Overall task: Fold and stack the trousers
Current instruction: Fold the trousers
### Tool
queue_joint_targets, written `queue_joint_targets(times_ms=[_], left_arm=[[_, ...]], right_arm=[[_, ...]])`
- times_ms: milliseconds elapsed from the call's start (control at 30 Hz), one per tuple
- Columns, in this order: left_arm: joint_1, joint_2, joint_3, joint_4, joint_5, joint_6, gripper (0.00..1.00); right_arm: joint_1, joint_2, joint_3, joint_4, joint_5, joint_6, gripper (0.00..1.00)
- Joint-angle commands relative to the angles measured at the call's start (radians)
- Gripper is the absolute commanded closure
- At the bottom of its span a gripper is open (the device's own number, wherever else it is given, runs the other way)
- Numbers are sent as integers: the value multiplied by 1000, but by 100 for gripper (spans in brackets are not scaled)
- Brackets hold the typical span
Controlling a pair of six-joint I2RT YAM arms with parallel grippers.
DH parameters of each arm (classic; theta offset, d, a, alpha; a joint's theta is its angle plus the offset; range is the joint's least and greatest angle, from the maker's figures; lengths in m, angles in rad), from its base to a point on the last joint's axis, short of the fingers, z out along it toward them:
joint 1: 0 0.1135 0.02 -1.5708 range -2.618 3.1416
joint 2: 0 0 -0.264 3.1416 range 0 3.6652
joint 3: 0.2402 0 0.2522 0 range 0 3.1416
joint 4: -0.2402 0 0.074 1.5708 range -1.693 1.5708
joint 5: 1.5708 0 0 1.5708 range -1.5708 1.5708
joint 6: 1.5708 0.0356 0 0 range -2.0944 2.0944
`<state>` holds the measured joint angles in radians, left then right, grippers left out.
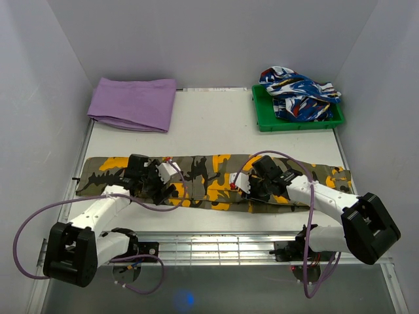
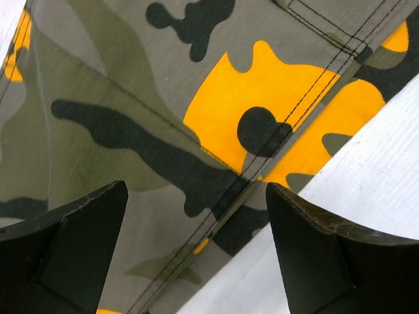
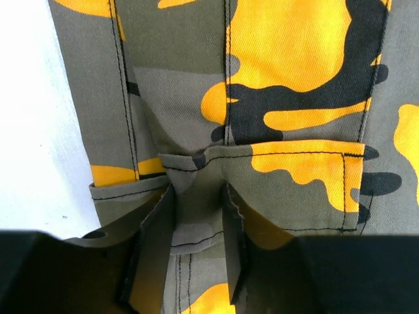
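Left pincer (image 2: 196, 196): jaws as wide as they go, nothing held. It hovers low over the trousers' near edge, with bare table showing just beside its right finger. Probably lined up to take that edge.
Right pincer (image 3: 196, 261): part-closed, with a puckered ridge of camo cloth squeezed between the fingers. I'd call that a grip on the trousers, at a stitched flap close to the near edge.
Trousers (image 1: 209, 176): lying flat in one long band directly under both pincers, running past each to the outside. Both arms are on the same long edge, which suggests a two-point lift to fold the band away from the bases. The fold hasn't started.
Purple cloth (image 1: 134, 103): folded, beyond the left pincer at the far side and well apart from the trousers. Probably the stack spot, but I can't confirm that.
Green tray (image 1: 262, 121): beyond the right pincer at the far side.
Patterned garment (image 1: 298, 91): blue, white and red, heaped in the tray and spilling over its rim. Not part of this job.
Walls (image 1: 196, 39): plain pale panels close in the far side and both flanks, so there's little room for sideways swing.
Table (image 1: 216, 127): white, matte and flat. The strip beyond the pincers, between trousers and tray, is bare.
Slatted rail (image 1: 216, 245): metal, behind the pincers by the arm bases.
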<state>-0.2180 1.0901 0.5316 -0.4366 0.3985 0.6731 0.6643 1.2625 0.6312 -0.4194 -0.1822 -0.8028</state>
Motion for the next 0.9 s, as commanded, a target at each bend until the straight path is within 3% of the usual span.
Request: queue_joint_targets(times_ms=[0,133,300,467,567,867], left_arm=[[-75,-15,-28,102,-110,26,2],[-116,1,-41,105,-125,49,2],[-168,10,-64,113,-147,59,2],[-198,45,-107,144,-196,66,2],[-201,71,-125,157,-233,74,2],[-201,105,-154,134,-265,83,2]], right_arm=[[4,8,-30,7,21,5,63],[4,2,-24,4,21,5,75],[4,-17,-5,-15,12,5,83],[4,-29,22,-42,6,8,85],[4,-40,30,-68,-3,1,92],[4,-84,84,-159,4,-9,92]])
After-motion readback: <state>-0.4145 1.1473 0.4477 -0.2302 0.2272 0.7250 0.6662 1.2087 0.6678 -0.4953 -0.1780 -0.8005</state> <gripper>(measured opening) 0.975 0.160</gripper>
